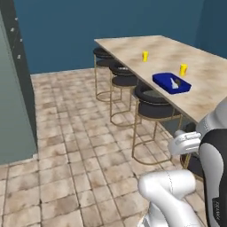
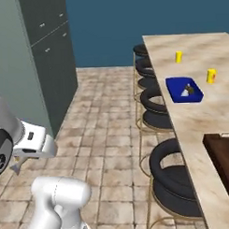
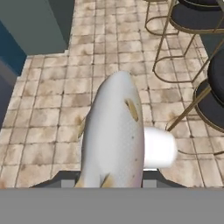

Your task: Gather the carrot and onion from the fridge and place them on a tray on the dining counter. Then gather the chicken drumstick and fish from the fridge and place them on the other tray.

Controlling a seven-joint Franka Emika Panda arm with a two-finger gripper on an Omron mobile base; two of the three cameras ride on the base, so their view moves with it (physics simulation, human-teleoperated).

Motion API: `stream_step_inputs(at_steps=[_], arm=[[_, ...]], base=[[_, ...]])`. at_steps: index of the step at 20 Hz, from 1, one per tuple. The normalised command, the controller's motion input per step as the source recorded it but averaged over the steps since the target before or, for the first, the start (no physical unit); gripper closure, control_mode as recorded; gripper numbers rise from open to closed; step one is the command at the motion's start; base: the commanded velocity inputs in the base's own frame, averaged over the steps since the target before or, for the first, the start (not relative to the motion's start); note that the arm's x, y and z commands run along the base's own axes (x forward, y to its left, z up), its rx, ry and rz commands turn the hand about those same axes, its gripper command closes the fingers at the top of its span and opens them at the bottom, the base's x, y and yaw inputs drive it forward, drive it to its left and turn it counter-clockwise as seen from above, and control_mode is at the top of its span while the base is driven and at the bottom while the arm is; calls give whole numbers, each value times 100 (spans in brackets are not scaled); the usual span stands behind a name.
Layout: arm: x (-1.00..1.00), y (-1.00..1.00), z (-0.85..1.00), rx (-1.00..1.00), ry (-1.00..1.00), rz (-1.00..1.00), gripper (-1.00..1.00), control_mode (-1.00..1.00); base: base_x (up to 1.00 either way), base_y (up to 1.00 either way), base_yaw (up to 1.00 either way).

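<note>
A pale grey fish (image 3: 114, 135) runs lengthwise through the middle of the hand view, above the tiled floor, with my gripper (image 3: 109, 178) shut on it. On the dining counter (image 1: 150, 48) lies a blue tray (image 1: 172, 83) (image 2: 184, 89) holding a small pale thing and a dark one, too small to name. A dark brown tray (image 2: 224, 159) sits nearer along the same counter. The carrot, onion and chicken drumstick cannot be made out. My hand (image 2: 33, 145) hangs low beside the base, well short of the counter.
Black round stools on gold frames (image 1: 153, 104) (image 2: 172, 180) line the counter's near side. Two small yellow cups (image 1: 145, 56) (image 1: 183, 69) stand on the counter. Tall grey cabinet fronts (image 2: 49, 58) (image 1: 13, 97) rise on the left. Tiled floor (image 1: 75, 133) lies between them.
</note>
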Motion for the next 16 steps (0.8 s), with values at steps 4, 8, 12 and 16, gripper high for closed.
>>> stream_step_inputs(at_steps=[4, 8, 12, 16], arm=[[0, 0, 0, 0, 0, 0, 100, 100], [0, 0, 0, 0, 0, 0, 100, 100], [0, 0, 0, 0, 0, 0, 100, 100], [0, 0, 0, 0, 0, 0, 100, 100]], base=[[83, 50, -43], [83, 48, -44], [77, 54, -45], [58, 57, -47]])
